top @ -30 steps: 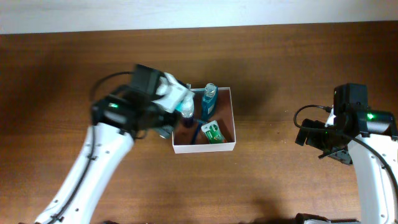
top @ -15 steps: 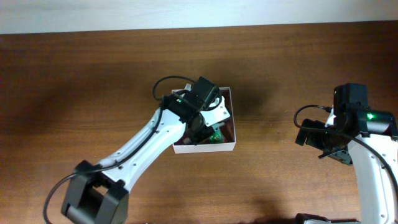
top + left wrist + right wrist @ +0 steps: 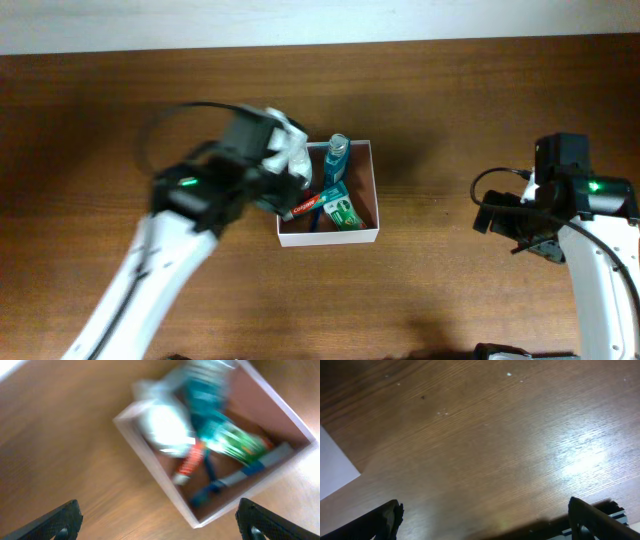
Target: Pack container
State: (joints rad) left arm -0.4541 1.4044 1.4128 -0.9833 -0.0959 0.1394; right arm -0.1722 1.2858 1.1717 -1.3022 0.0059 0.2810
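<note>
The container point(image 3: 330, 238) sits open side up on the brown wooden bench point(image 3: 450, 300), its thin white walls framing a reddish-brown floor. Inside it, a teal bottle point(image 3: 337, 155) is at the far wall. A red tube point(image 3: 305, 207) lies slantwise with one end at the left wall. A green packet point(image 3: 343, 212) lies toward the near wall, just beside the tube. A blue handle point(image 3: 212, 487) runs beneath the tube and the packet. The left wrist view also shows a white object point(image 3: 167, 425) in the corner next to the bottle, too blurred to name.

The left arm point(image 3: 190, 215) comes in from the container's left and near side. It is bent at the elbow, with its wrist over the container's left edge, and the whole arm is smeared by blur in the overhead view. The left claw point(image 3: 157, 520) looks down into the container, tilted. Its dark fingers point(image 3: 65, 520) sit at the two bottom corners of its own view, spread wide apart.

The right arm point(image 3: 590, 250) stands well apart from the container, to its right, with the wrist folded inward toward the container. The right claw point(image 3: 485, 520) hangs over bare bench wood, its fingers likewise set wide apart. A white corner point(image 3: 335, 467) shows at the left edge of that view, but I cannot tell what it belongs to.
</note>
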